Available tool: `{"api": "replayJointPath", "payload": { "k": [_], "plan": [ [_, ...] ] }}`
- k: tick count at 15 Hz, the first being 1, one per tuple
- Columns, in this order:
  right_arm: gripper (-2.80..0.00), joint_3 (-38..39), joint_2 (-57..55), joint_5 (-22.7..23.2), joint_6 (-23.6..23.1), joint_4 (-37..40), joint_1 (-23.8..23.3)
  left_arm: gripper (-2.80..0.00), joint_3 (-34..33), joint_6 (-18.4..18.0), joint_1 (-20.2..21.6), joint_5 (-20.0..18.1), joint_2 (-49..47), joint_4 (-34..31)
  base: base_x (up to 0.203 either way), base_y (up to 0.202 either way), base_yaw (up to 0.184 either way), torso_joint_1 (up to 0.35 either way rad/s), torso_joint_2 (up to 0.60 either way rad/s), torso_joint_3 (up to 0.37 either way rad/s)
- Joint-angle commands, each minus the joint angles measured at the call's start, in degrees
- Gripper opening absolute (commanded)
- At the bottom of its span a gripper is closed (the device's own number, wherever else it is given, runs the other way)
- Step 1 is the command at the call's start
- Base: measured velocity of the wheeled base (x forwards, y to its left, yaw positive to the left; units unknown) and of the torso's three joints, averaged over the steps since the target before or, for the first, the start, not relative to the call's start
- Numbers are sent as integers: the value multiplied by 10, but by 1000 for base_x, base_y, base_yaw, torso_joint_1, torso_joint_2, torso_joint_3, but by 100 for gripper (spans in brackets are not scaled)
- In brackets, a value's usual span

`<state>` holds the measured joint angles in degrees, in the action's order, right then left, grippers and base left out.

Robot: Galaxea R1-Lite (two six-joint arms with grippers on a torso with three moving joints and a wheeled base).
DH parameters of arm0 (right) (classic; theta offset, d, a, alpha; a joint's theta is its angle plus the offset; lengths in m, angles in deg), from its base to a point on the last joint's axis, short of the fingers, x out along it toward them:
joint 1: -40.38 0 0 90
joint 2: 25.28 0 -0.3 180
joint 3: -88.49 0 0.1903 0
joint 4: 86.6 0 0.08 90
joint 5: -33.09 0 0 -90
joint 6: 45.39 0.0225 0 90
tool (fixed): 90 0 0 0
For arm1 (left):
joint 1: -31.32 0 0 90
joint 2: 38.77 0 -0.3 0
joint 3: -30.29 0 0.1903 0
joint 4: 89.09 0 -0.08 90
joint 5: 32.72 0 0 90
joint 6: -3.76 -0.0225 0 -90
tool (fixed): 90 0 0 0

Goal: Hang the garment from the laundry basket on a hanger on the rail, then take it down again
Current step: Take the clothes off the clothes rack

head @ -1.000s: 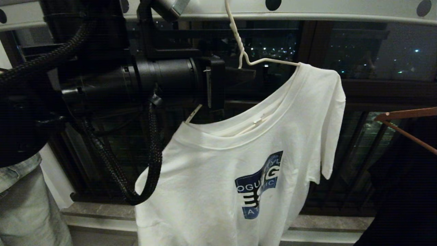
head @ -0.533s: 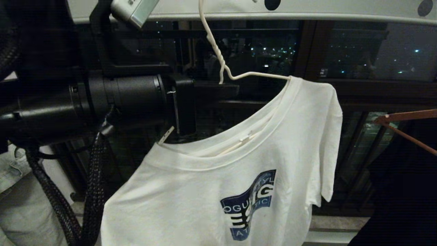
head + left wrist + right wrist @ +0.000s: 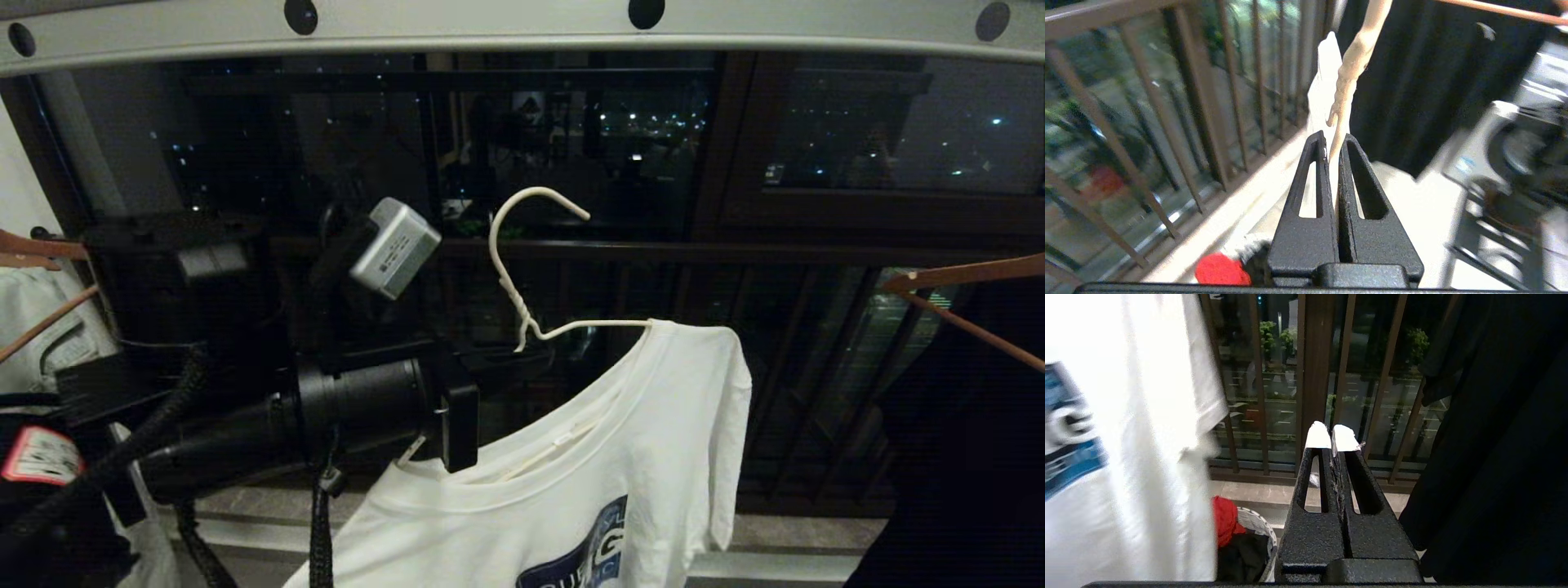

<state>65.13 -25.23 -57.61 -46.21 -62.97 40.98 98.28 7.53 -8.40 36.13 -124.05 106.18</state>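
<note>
The long pale grey metal rail (image 3: 522,28) with black round holes ran across the top of the head view, and the thin cream-white wire hanger (image 3: 522,269) hung clear below it, its hook free in the open gap before the dark barred window railing (image 3: 816,359). The left gripper (image 3: 1333,141) was clamped on the hanger just under its twisted neck. The white short-sleeved T-shirt (image 3: 653,457) with a dark blue logo draped tilted from the hanger. The right gripper (image 3: 1332,435) was closed and empty, above the small round laundry basket (image 3: 1257,526).
</note>
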Motion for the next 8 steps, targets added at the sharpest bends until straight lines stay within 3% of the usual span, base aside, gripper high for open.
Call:
{"api": "replayJointPath", "payload": {
  "k": [1, 8],
  "plan": [
    [-280, 0, 0, 0, 0, 0, 0, -280, -24, 22, 19, 0, -36, 56, 0, 0, 0, 0, 0, 0],
    [-280, 0, 0, 0, 0, 0, 0, -280, 13, 24, 45, 1, -100, 57, 0, 0, 0, 0, 0, 0]
  ]
}}
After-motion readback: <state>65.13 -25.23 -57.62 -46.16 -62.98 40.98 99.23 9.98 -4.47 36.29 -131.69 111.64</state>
